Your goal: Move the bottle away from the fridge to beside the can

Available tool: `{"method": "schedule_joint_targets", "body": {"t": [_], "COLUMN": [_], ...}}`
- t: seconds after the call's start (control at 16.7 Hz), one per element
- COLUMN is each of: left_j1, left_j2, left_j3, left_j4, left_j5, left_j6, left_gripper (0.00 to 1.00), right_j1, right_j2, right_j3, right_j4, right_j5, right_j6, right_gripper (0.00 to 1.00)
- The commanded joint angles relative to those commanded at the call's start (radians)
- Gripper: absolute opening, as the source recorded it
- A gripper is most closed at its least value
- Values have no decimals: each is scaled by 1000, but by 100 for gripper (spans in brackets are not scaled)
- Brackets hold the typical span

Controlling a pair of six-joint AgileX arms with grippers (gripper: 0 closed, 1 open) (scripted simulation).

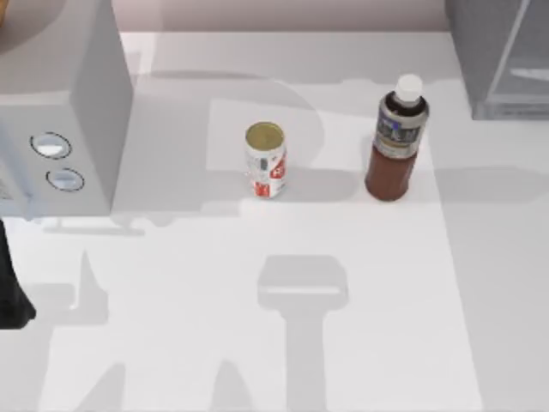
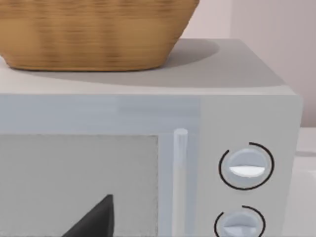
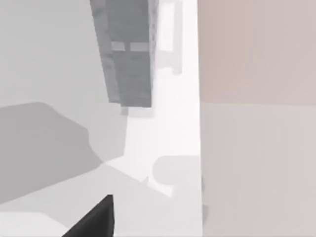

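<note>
Your bottle [image 1: 397, 142] stands upright on the tabletop [image 1: 257, 326], right of centre in the top view, white screw cap on and dark label with blue-white marks facing up toward the camera; you cannot read any contents through the brown body. It sits near the fridge [image 1: 502, 56], the dark-grey cabinet at the far right corner, but is apart from it, with bare tabletop between the two. The can [image 1: 266, 160] stands upright to the bottle's left, roughly level with it and well apart; its yellowish-gold top is closed and its white side carries red markings. Further left you find the lighter grey box with two round dials [image 1: 60, 112], at the far left edge of the tabletop. The left wrist view looks straight at that box's front: a pale door panel, a vertical handle, the two dials stacked one above the other, and a woven basket [image 2: 94, 32] resting on its roof; what the basket holds cannot be seen from this angle. A dark piece of the left arm [image 1: 13, 292] shows at the left edge of the top view, beside the box. The right wrist view shows the fridge [image 3: 128, 54] from an oblique angle over pale tabletop. For both grippers you cannot tell how the jaws stand.
</note>
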Motion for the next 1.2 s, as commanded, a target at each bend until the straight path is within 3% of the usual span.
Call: {"method": "schedule_joint_targets", "body": {"t": [0.18, 0.36, 0.96, 1.2], "left_j1": [0, 0, 0, 0], "left_j2": [0, 0, 0, 0], "left_j3": [0, 0, 0, 0], "left_j4": [0, 0, 0, 0], "left_j5": [0, 0, 0, 0], "left_j6": [0, 0, 0, 0], "left_gripper": [100, 100, 100, 100], "right_j1": [40, 136, 644, 807], "right_j2": [2, 5, 14, 16], "right_j3": [0, -2, -23, -29], "right_j4": [57, 188, 876, 1098], "right_j5": [5, 25, 140, 171], "right_j6": [64, 221, 1066, 1319], "right_gripper": [100, 100, 100, 100]}}
